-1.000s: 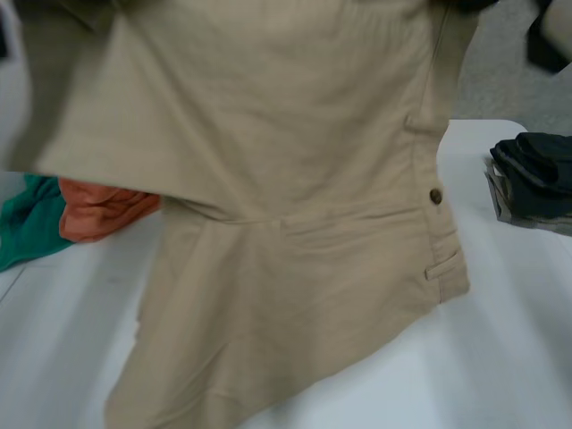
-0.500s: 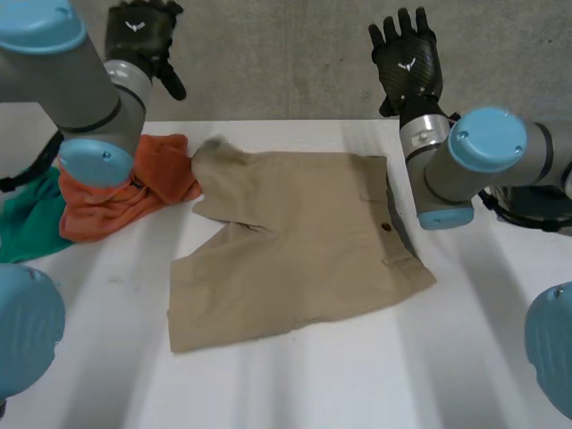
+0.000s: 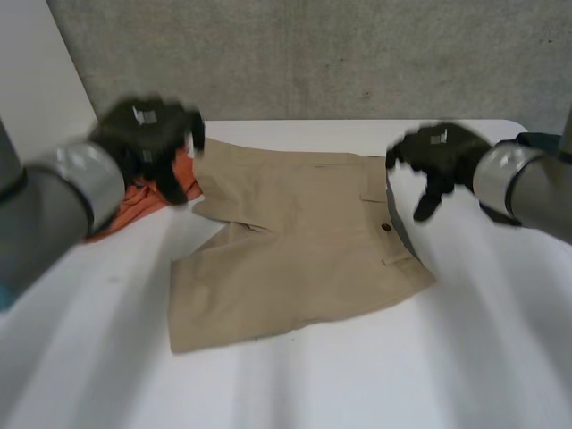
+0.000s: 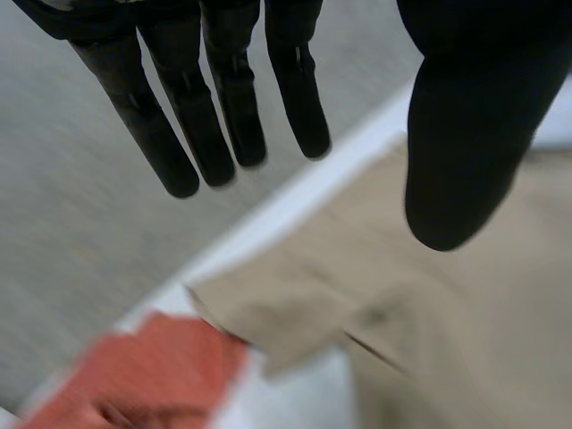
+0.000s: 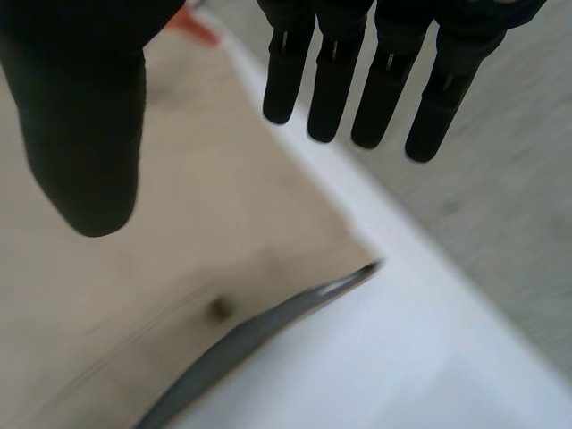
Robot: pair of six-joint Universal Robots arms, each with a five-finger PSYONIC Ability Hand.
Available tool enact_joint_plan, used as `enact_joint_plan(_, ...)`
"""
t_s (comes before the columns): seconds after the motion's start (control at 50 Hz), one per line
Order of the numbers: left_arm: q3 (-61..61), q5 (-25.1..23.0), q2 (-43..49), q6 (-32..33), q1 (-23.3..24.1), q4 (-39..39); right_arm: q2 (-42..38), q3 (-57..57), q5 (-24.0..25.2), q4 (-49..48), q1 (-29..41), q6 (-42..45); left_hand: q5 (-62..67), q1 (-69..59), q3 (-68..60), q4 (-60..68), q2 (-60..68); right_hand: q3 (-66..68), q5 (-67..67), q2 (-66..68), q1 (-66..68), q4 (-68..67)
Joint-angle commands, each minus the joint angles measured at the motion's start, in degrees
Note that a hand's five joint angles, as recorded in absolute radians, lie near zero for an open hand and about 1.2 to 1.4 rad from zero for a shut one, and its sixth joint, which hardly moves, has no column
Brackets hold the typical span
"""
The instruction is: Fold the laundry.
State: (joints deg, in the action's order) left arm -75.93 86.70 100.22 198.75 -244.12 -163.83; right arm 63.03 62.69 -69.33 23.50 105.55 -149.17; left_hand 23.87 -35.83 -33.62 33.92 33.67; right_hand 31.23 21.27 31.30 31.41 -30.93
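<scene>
My left hand and right hand hover with fingers straight and empty, the shorts flat on the table between and beneath them; soft and limp, I judge, so I'd pinch the corner nearest each hand.

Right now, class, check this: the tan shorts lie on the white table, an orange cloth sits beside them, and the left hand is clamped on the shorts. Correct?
No. The left wrist view shows the left hand open, fingers straight, holding nothing, above the tan shorts. The shorts do lie on the white table with the orange cloth beside them.
</scene>
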Motion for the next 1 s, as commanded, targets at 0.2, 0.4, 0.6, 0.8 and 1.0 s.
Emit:
enact_joint_plan(0.2,-26.73,-1.8,1.99,2.43,0.4,-2.63,-0.54,28.54,12.2,-19.01,-7.11,19.44,4.11,-2.15,-4.36,4.06,4.31,10.23,10.19,10.15,10.04,-10.53)
enact_joint_plan(0.4,-26.91,1.1,7.0,2.95,-1.28,-7.46,-3.7,31.71,14.22,-28.85,-7.91,18.74,-5.32,7.28,5.07,-5.36,-5.12,11.24,11.19,11.16,11.05,-11.53)
enact_joint_plan(0.6,-25.94,5.23,10.17,4.36,0.48,-14.15,-6.08,31.36,14.31,-33.52,-6.85,15.31,-3.82,5.77,3.56,-3.86,-3.62,48.69,48.64,48.61,48.5,-48.99)
enact_joint_plan(0.8,-25.76,6.81,13.59,8.49,2.68,-16.95,-4.32,31.7,13.61,-31.95,-6.85,11.36,28.37,-26.42,-28.63,28.33,28.57,48.77,48.73,48.7,48.59,-49.07)
enact_joint_plan(1.0,-26.11,9.01,14.83,13.94,2.77,-19.69,1.92,32.58,13.43,-20.53,-8.78,14.87,46.13,-44.17,-46.38,46.08,46.33,48.77,48.73,48.7,48.59,-49.07)
